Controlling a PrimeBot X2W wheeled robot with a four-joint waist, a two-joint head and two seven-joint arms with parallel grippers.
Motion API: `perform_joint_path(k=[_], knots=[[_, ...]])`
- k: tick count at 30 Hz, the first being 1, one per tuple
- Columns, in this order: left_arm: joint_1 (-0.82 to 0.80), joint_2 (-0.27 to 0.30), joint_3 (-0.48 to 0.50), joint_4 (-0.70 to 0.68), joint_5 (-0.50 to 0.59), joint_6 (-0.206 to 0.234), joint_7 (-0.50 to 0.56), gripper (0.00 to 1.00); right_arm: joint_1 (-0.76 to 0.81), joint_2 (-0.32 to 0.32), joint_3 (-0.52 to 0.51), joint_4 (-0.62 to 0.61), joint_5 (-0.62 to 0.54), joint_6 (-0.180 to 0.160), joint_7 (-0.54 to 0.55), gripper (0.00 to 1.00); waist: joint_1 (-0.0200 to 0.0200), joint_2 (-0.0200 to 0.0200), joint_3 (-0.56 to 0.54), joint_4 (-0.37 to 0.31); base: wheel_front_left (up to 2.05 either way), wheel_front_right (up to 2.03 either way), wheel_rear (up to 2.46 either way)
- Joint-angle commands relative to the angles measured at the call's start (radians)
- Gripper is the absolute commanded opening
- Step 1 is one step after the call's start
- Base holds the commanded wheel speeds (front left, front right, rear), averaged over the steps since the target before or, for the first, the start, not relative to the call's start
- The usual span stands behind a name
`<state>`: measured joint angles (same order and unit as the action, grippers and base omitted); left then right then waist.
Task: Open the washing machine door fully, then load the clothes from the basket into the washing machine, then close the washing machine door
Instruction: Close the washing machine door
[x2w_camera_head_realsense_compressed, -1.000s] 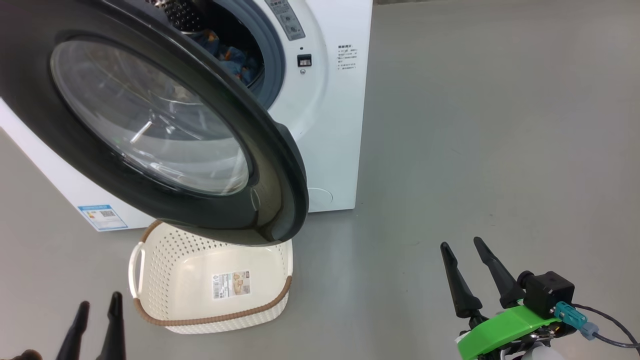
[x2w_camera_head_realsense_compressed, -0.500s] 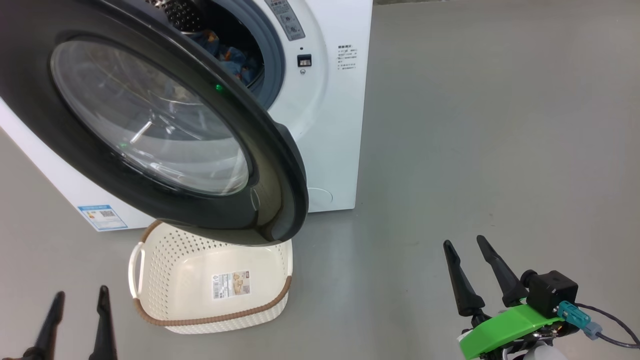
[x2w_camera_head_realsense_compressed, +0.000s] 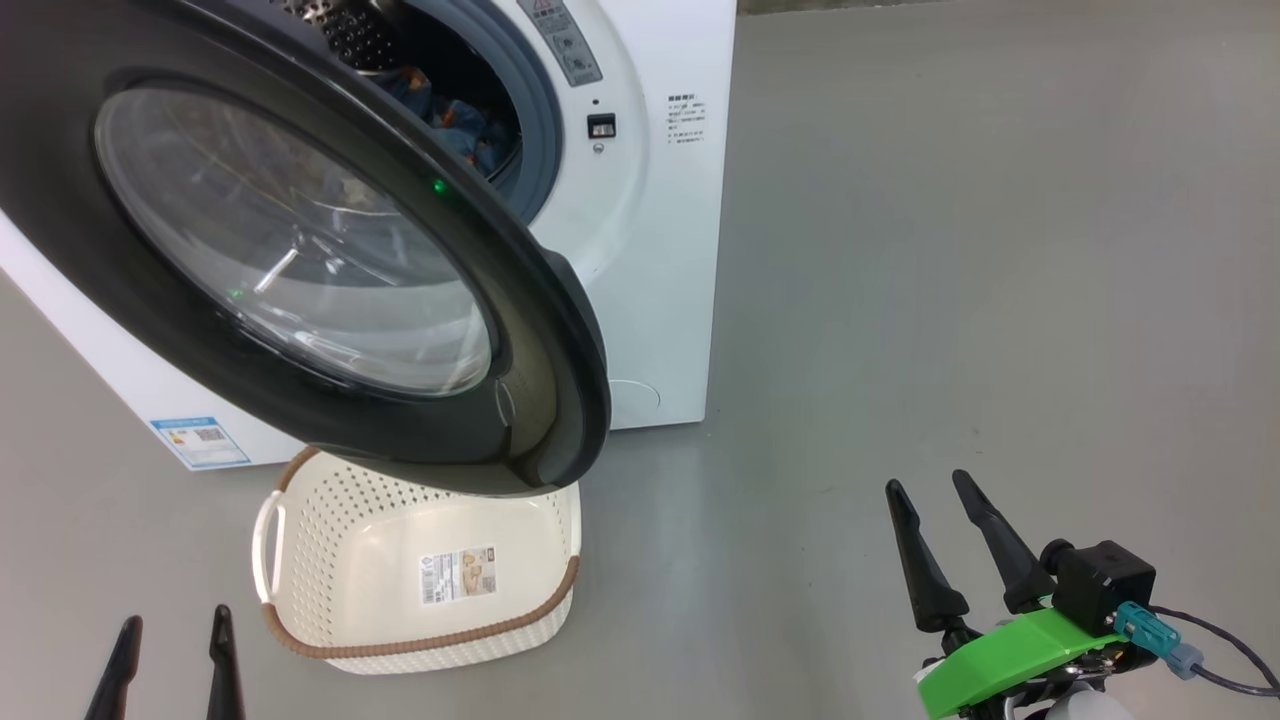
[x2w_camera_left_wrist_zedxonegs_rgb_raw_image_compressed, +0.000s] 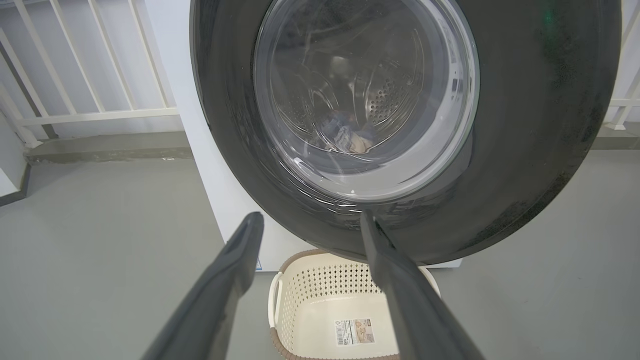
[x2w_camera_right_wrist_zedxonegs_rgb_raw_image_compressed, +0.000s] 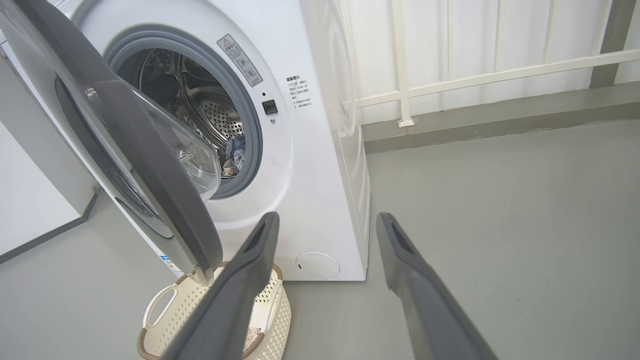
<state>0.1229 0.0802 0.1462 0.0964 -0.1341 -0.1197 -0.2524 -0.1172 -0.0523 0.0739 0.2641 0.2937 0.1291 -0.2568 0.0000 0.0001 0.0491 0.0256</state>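
Note:
The washing machine (x2w_camera_head_realsense_compressed: 650, 250) (x2w_camera_right_wrist_zedxonegs_rgb_raw_image_compressed: 320, 165) stands at the upper left with its door (x2w_camera_head_realsense_compressed: 300, 250) (x2w_camera_left_wrist_zedxonegs_rgb_raw_image_compressed: 400, 120) (x2w_camera_right_wrist_zedxonegs_rgb_raw_image_compressed: 140, 165) swung partly out over the basket (x2w_camera_head_realsense_compressed: 420, 570) (x2w_camera_left_wrist_zedxonegs_rgb_raw_image_compressed: 345, 310) (x2w_camera_right_wrist_zedxonegs_rgb_raw_image_compressed: 200, 310). The basket holds nothing but its label sticker. Blue clothes (x2w_camera_head_realsense_compressed: 455, 120) (x2w_camera_right_wrist_zedxonegs_rgb_raw_image_compressed: 235, 152) lie inside the steel drum. My left gripper (x2w_camera_head_realsense_compressed: 172, 645) (x2w_camera_left_wrist_zedxonegs_rgb_raw_image_compressed: 310, 222) is open at the lower left, low and left of the basket. Open too, my right gripper (x2w_camera_head_realsense_compressed: 930, 485) (x2w_camera_right_wrist_zedxonegs_rgb_raw_image_compressed: 325, 220) hovers over the floor well right of the machine. Nothing is between either pair of fingers.
A white railing (x2w_camera_right_wrist_zedxonegs_rgb_raw_image_compressed: 450, 80) (x2w_camera_left_wrist_zedxonegs_rgb_raw_image_compressed: 90, 115) on a low grey kerb runs behind the machine. A pale wall panel (x2w_camera_right_wrist_zedxonegs_rgb_raw_image_compressed: 30, 190) stands to the machine's left. Grey floor (x2w_camera_head_realsense_compressed: 1000, 250) spreads to the right.
My left gripper has dropped back toward the lower edge of the head view. The camera has shifted slightly. The right gripper, door and basket have stayed put.

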Motion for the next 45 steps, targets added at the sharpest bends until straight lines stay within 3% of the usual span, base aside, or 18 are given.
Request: perform_joint_path(k=[1, 21, 22, 24, 31, 39, 45], knots=[[-0.015, 0.008, 0.039, -0.018, 0.009, -0.005, -0.009, 1.00, 0.001, 0.002, 0.024, -0.023, -0.007, 0.002, -0.005, 1.00, 0.0000, -0.0001, -0.002, -0.001, 0.00, 0.00, 0.00], [-0.001, -0.010, 0.034, -0.015, 0.012, -0.011, -0.009, 1.00, 0.010, 0.002, 0.032, -0.010, -0.004, 0.002, -0.005, 1.00, 0.0000, -0.0001, -0.027, -0.003, 0.00, 0.00, 0.00], [-0.001, -0.010, 0.033, -0.017, 0.011, -0.011, -0.009, 1.00, 0.010, 0.002, 0.032, -0.009, -0.003, 0.002, -0.005, 0.86, 0.0000, -0.0001, -0.028, -0.003, 0.00, 0.00, 0.00], [-0.001, -0.009, 0.029, -0.016, 0.009, -0.011, -0.009, 1.00, 0.011, 0.002, 0.031, -0.008, -0.001, 0.002, -0.005, 0.00, 0.0000, -0.0001, -0.028, -0.002, 0.00, 0.00, 0.00], [-0.001, -0.005, 0.021, -0.012, -0.001, -0.011, -0.009, 1.00, 0.004, 0.002, 0.029, -0.077, 0.039, 0.002, -0.005, 0.00, 0.0000, -0.0001, -0.024, 0.000, 0.00, 0.00, 0.00], [-0.017, -0.002, 0.014, -0.009, -0.019, -0.011, -0.009, 1.00, -0.036, 0.002, 0.124, -0.428, 0.030, 0.002, -0.005, 0.00, 0.0000, -0.0001, 0.006, 0.015, 0.00, 0.00, 0.00], [-0.027, -0.005, -0.009, -0.003, -0.029, -0.011, -0.009, 1.00, -0.084, 0.002, 0.258, -0.544, -0.019, 0.002, -0.005, 0.00, 0.0000, -0.0001, 0.022, 0.048, 0.00, 0.00, 0.00]])
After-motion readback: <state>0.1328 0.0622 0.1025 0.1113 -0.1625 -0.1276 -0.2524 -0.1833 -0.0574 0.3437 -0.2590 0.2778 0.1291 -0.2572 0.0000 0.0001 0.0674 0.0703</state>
